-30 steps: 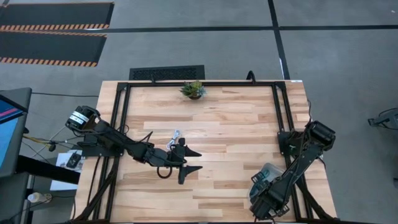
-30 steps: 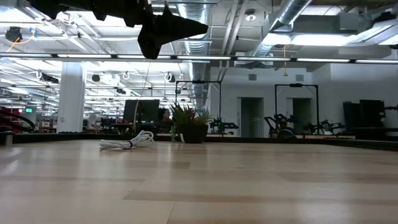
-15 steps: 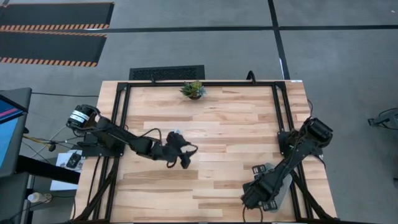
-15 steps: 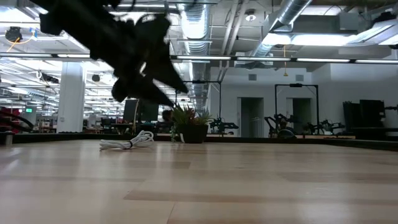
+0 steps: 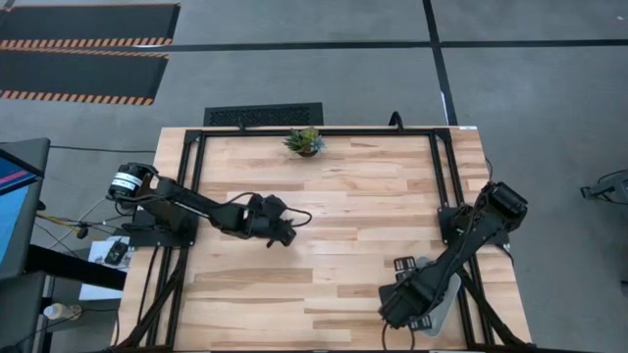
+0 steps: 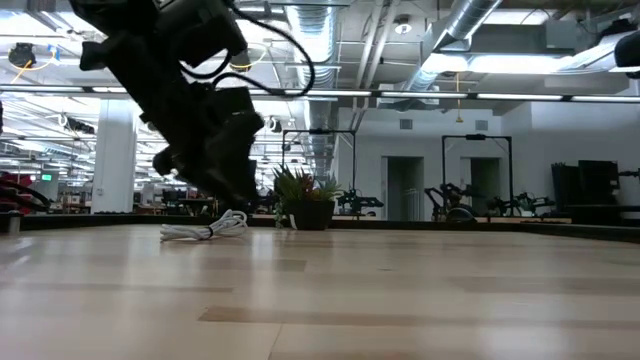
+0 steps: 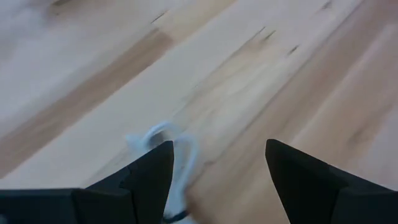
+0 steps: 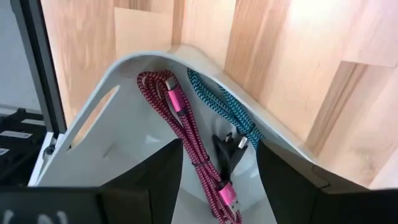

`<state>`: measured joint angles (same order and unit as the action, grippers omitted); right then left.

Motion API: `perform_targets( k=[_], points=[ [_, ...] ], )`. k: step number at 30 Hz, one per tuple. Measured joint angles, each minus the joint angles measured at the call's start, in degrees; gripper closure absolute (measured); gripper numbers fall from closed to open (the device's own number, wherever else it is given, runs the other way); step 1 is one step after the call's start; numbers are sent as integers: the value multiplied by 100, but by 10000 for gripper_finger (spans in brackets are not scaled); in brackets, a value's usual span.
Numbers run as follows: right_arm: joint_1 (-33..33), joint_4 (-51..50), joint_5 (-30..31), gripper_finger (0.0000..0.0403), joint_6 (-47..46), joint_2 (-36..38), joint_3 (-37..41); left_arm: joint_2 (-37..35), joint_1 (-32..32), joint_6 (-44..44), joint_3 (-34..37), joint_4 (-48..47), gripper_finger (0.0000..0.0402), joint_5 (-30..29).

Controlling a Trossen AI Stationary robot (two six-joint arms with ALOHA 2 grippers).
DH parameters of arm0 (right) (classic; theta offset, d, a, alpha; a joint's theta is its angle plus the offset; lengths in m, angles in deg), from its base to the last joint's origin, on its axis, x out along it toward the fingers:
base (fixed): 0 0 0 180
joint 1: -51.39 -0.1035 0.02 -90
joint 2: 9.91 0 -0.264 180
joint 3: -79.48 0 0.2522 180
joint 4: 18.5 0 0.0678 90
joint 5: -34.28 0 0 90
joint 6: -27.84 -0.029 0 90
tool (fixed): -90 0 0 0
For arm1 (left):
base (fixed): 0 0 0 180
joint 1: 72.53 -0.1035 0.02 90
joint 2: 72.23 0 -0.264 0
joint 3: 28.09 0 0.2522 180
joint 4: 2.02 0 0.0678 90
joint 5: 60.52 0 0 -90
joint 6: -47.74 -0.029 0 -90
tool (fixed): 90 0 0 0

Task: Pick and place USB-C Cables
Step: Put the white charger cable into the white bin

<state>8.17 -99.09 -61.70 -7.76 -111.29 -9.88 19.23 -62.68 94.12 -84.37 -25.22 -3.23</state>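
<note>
Left tool over white cable; three cables binned at right.

On the wooden counter (image 5: 373, 211), the left tool (image 7: 214, 171) hangs spread open directly above the white cable (image 7: 163, 142), not gripping it. The right tool (image 8: 214, 165), also parted and empty, sits over the gray bin (image 8: 112, 134) holding the maroon cable (image 8: 186, 140), teal cable (image 8: 227, 109) and black cable (image 8: 227, 152).
</note>
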Motion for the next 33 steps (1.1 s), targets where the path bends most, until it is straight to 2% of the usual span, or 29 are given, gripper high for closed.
perform_targets(
  k=[6,11,18,27,30,33],
  points=[
    [0,0,75,173,0,0,0,0,26,119,0,-815,156,-385],
    [0,40,173,173,-11,0,0,18,143,174,0,-774,156,-855],
    [-21,136,306,173,-148,0,0,85,211,644,309,-521,156,-821],
    [-4,140,338,173,-148,0,0,155,396,992,880,331,157,-460],
    [26,143,355,173,-149,0,0,239,393,1004,916,402,172,-418],
    [33,149,361,173,-149,0,0,401,398,988,904,485,208,-429]
  ],
)
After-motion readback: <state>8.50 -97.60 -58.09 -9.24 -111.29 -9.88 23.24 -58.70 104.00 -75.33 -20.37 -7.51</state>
